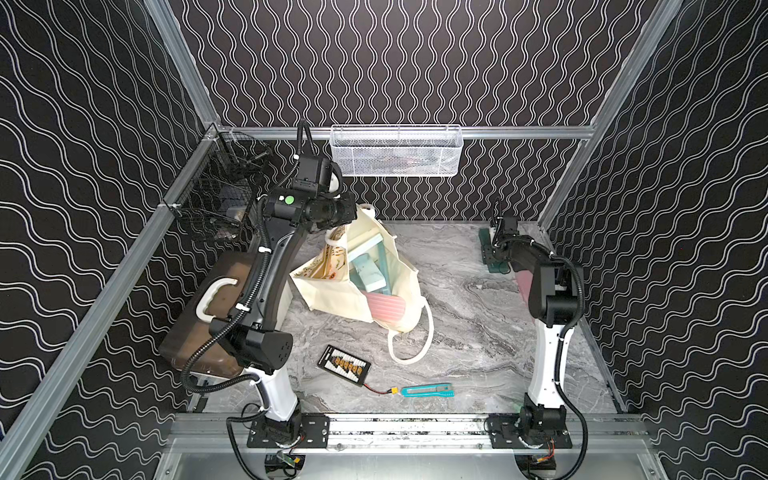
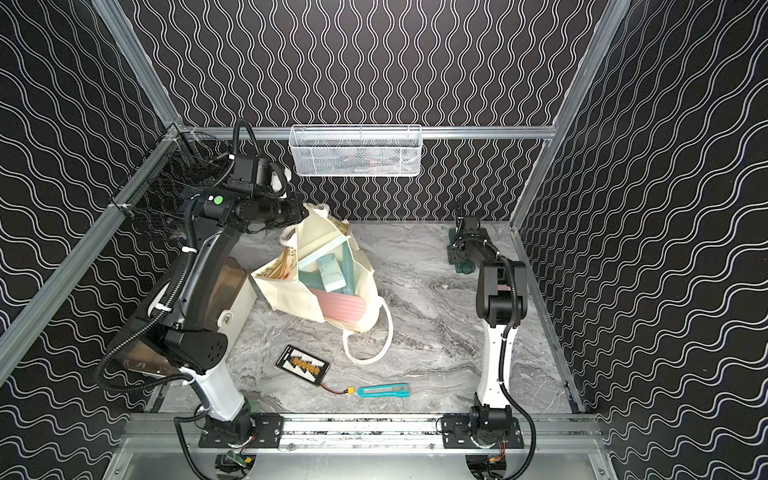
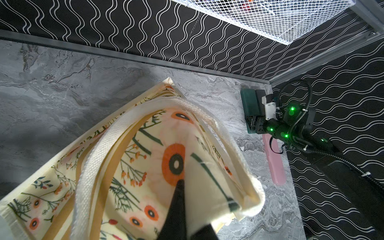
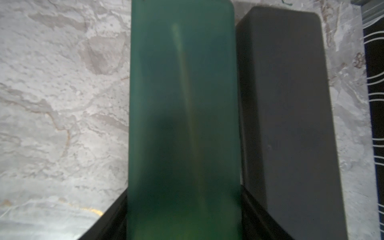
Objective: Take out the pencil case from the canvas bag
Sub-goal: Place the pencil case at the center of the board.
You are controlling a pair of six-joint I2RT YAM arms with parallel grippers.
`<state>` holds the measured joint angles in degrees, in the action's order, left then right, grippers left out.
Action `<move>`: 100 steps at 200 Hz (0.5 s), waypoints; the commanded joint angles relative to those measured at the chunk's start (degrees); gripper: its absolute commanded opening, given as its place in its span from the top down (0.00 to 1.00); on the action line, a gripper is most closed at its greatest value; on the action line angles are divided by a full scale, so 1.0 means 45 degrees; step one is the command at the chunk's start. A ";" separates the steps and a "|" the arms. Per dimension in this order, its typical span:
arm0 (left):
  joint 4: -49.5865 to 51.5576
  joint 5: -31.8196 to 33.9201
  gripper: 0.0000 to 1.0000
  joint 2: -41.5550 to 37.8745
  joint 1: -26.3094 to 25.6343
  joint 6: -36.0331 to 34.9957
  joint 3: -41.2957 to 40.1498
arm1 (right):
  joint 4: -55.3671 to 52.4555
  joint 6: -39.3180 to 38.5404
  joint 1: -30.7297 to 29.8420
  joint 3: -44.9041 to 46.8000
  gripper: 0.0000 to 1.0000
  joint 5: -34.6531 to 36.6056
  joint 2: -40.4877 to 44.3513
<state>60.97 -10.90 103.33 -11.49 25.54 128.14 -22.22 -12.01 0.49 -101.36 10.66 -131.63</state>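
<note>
At the middle of the marbled surface (image 1: 478, 332), in both top views, finds the canvas bag (image 1: 332, 299) slumped, mouth agape, one loop handle (image 1: 411, 353) trailing toward the near edge. Notes teal boxes (image 1: 370, 274) and a pink ribbed case (image 1: 384, 309) inside it. Places the left hand (image 1: 330, 230) at the bag's far rim, holding it up. Places the right hand (image 1: 490, 253) low in the far right corner, well apart from the bag, at a green pencil case (image 1: 484, 241). Records a pink case (image 1: 524, 286) partly under that arm. Logs a connector board (image 1: 344, 365) and a teal cutter (image 1: 428, 390) near the front edge.

From the left wrist, confirms the left hand clenched on the bag's printed cloth beside a woven handle, fingertips (image 3: 179, 187) pressed together. Sees the right hand across the surface, beside the green pencil case and the pink case.

From the right wrist, finds the green pencil case lengthwise between the right hand's fingers (image 4: 108, 224), one along each long side: not grasped. Cannot tell whether it rests on the surface. Records a black case (image 4: 286, 104) just beside it.
</note>
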 commanded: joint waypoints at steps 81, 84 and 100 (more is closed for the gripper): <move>-0.1505 -0.1839 1.00 0.0417 0.0154 -0.0361 0.0950 | 0.2543 0.0873 -0.1122 0.4020 0.01 -0.0598 0.6044; -0.1553 -0.1930 1.00 0.0405 0.0141 -0.0419 0.0924 | 0.2599 0.0845 -0.1259 0.4194 0.01 -0.0535 0.6273; -0.1930 -0.2136 1.00 0.0249 0.0155 -0.0462 0.0632 | 0.2831 0.0746 -0.2068 0.4956 0.03 -0.0356 0.7465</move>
<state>61.01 -15.97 105.27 -10.87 25.10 131.52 -14.28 -8.40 -5.06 -82.81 9.30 -104.29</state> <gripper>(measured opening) 0.064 0.983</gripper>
